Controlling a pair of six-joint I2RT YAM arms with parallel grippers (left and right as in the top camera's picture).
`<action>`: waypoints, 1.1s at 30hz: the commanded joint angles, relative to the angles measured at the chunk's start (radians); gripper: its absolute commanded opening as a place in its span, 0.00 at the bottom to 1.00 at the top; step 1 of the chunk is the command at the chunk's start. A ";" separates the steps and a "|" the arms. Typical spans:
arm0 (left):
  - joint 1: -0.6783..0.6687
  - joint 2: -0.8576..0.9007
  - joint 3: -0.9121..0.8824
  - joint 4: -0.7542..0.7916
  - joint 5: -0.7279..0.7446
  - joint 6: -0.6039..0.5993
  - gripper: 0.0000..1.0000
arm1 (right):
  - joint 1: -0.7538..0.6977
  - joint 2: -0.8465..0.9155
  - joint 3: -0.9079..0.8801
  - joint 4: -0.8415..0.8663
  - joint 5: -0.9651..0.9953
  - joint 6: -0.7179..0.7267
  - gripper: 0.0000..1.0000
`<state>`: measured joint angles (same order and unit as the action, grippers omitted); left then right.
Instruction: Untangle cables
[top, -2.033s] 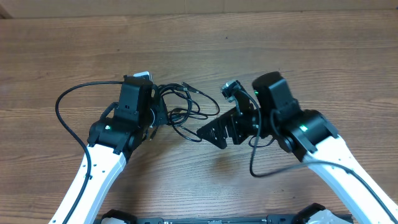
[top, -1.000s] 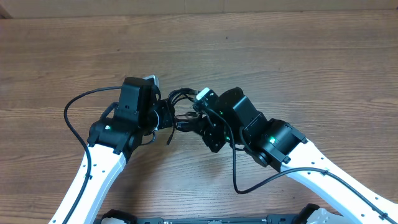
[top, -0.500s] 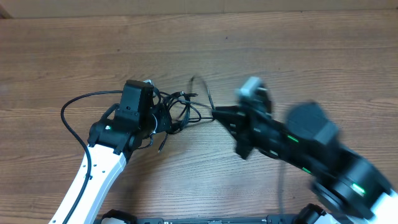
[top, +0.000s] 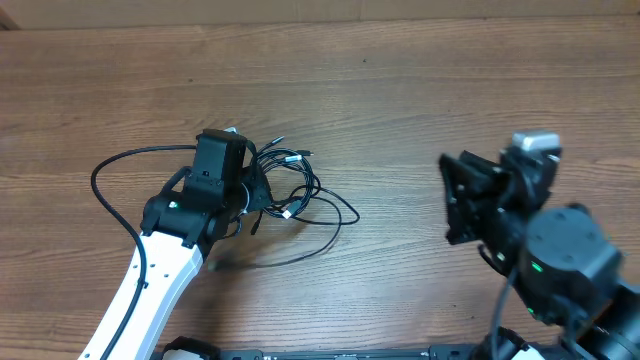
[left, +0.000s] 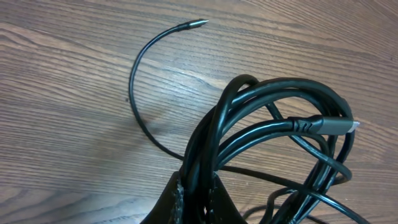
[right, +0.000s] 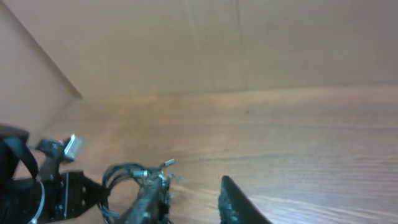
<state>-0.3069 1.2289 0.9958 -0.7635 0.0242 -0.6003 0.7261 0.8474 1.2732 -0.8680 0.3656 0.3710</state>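
Observation:
The cables (top: 297, 192) lie as a tangled black bunch at the table's left middle, with one long loop (top: 325, 240) trailing to the right over the wood. My left gripper (top: 250, 190) is shut on the bunch's left side. In the left wrist view its jaws (left: 196, 199) pinch several strands; a plug (left: 339, 125) and a loose cable tip (left: 198, 23) show. My right gripper (top: 458, 200) hangs far to the right, raised, open and holding nothing. In the right wrist view its fingers (right: 239, 202) frame bare wood, with the cables (right: 130, 174) small in the distance.
The left arm's own thicker black wire (top: 110, 190) arcs out to the left of the arm. A wall (right: 217, 43) stands at the table's far edge. Bare wooden tabletop (top: 400, 110) lies between the two grippers.
My right gripper has let go of a strand and swung away to the right, rising. The pulled strand has dropped back as a loose loop. The left gripper has kept its hold in place.

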 joint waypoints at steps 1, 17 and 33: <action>0.000 0.000 0.017 0.004 -0.018 -0.005 0.04 | -0.005 0.075 -0.004 0.002 -0.119 0.026 0.33; 0.000 0.000 0.017 0.004 -0.017 -0.005 0.04 | -0.005 0.552 -0.004 0.018 -0.462 -0.153 0.48; 0.000 0.000 0.017 0.004 0.056 0.021 0.04 | -0.005 0.640 -0.004 0.103 -0.576 -0.302 0.57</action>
<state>-0.3069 1.2289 0.9958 -0.7639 0.0402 -0.5995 0.7261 1.4971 1.2694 -0.7719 -0.2382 0.1242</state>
